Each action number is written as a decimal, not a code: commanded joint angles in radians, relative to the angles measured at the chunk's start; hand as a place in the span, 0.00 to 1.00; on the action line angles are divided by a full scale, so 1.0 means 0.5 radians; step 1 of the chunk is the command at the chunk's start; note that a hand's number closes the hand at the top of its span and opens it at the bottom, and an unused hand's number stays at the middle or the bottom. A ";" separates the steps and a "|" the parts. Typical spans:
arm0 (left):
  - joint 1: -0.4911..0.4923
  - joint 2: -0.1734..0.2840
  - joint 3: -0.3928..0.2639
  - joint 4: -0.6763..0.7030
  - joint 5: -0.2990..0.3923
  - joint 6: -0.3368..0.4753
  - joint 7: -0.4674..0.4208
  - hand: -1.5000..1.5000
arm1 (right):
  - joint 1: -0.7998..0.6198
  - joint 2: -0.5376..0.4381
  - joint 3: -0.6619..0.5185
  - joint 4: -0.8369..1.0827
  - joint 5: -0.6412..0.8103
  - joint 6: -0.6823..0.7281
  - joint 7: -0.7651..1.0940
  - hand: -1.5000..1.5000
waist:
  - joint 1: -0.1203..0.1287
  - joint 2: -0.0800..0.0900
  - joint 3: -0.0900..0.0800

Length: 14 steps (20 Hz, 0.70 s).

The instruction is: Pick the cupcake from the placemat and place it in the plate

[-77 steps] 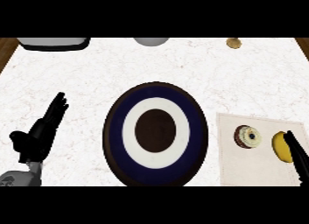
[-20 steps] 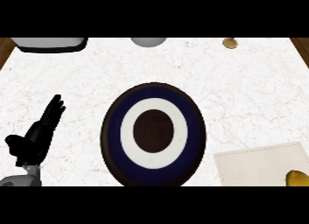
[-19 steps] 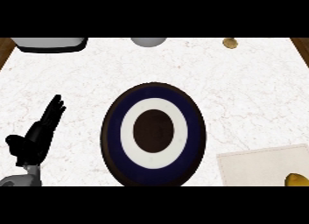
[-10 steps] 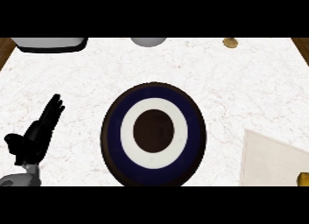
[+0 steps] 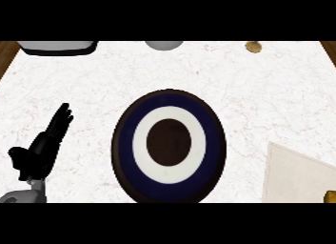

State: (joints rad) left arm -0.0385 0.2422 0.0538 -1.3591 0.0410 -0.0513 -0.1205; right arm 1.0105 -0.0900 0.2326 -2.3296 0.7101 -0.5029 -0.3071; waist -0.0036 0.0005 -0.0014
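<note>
- The placemat (image 5: 300, 174) has been dragged and turned towards the lower right corner compared with earlier; only part of it is now seen, lying at a slant.
- The cupcake is no longer seen anywhere; only a yellow object (image 5: 335, 196) shows at the placemat's lower right edge.
- The right hand is not shown, so its state cannot be told, nor whether the cupcake is held.
- The left hand (image 5: 40, 152) is rested at the lower left, fingers straight, nothing held, unchanged.
- The plate (image 5: 169, 183) is left bare, so the placing is judged not yet done.
</note>
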 commanded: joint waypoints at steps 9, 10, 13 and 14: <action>0.009 -0.105 -0.086 -0.040 -0.094 0.074 -0.032 0.50 | -0.611 0.082 0.369 -0.144 0.687 0.341 0.711 1.00 | 0.065 0.018 -0.006; 0.035 -0.036 -0.034 -0.063 -0.024 -0.013 -0.023 0.50 | -0.740 0.141 0.427 -0.072 0.747 0.370 0.783 1.00 | 0.078 0.017 -0.005; -0.025 -0.018 -0.032 0.009 -0.061 -0.005 -0.007 0.50 | -1.051 0.177 0.588 0.078 0.971 0.428 1.058 1.00 | 0.064 0.018 -0.005; -0.063 -0.065 -0.060 -0.043 -0.076 0.047 0.070 0.50 | -1.225 0.178 0.660 0.231 1.011 0.363 1.126 1.00 | 0.068 0.016 -0.003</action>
State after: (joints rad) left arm -0.0539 0.2233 0.0347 -1.3690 0.0154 -0.0446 -0.1141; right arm 0.5907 -0.0198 0.4859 -2.2767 1.0559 -0.3516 0.1067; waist 0.0261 0.0086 -0.0038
